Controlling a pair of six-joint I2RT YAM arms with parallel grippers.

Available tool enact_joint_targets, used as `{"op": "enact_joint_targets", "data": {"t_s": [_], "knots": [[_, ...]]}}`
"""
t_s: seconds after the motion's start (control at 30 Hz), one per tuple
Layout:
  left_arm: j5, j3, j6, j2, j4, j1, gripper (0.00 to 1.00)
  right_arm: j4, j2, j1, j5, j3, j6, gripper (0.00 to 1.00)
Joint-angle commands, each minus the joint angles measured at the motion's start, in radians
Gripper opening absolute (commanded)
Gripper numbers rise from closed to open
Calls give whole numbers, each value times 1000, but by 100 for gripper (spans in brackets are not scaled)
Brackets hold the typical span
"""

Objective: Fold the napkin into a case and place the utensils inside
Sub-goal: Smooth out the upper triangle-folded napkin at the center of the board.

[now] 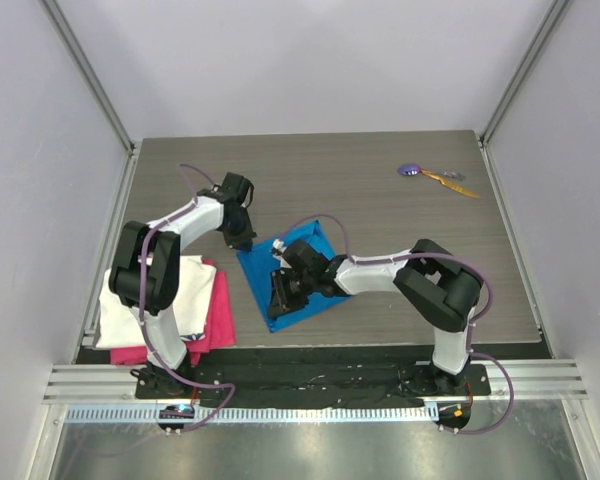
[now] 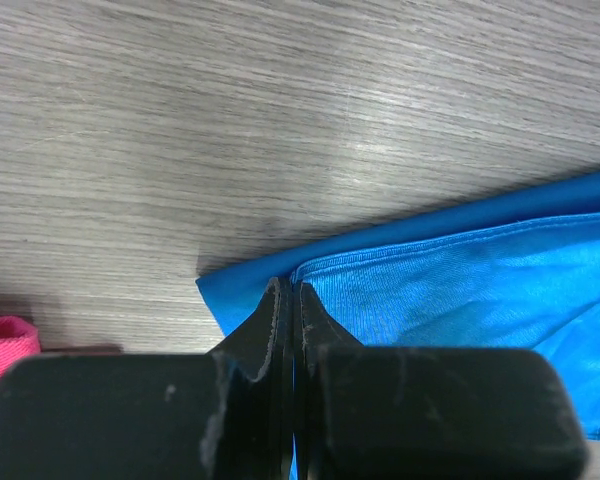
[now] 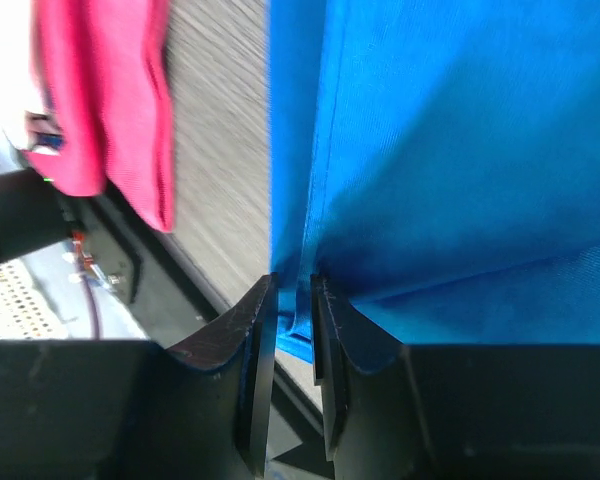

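The blue napkin (image 1: 302, 262) lies partly folded on the table in front of the arms. My left gripper (image 1: 244, 239) is shut on the napkin's left corner; in the left wrist view the fingertips (image 2: 276, 300) pinch the upper layer's edge of the napkin (image 2: 460, 280) down at the table. My right gripper (image 1: 280, 296) is at the napkin's near edge; in the right wrist view its jaws stand nearly together with a fold of the napkin (image 3: 430, 150) between them. The utensils lie far right at the back: a purple-headed one (image 1: 410, 170) and an orange-yellow one (image 1: 452, 182).
A white cloth (image 1: 145, 300) on a pink cloth (image 1: 218, 318) lies at the near left, close to the napkin; the pink cloth also shows in the right wrist view (image 3: 100, 100) and in the left wrist view (image 2: 5, 345). White walls enclose the table. A dark rail runs along the near edge (image 1: 310, 375).
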Motion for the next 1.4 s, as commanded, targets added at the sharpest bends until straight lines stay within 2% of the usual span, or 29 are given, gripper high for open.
{"op": "enact_joint_targets", "data": {"t_s": [0.0,0.27,0.47,0.67,0.93,1.37], "knots": [[-37,38,3,-8,-17,8,0,-52,2,17,81,20,-50,28],[-26,43,-4,-23,-17,15,0,-245,-31,50,190,138,-156,31],[-16,21,-7,-44,-6,15,1,-400,-9,110,320,264,-228,37],[-8,8,-5,-41,1,19,1,-465,64,150,384,349,-259,44],[4,9,-7,-44,8,30,0,-534,126,205,513,405,-287,49],[9,1,-11,-40,11,39,0,-566,103,213,561,435,-308,51]]}}
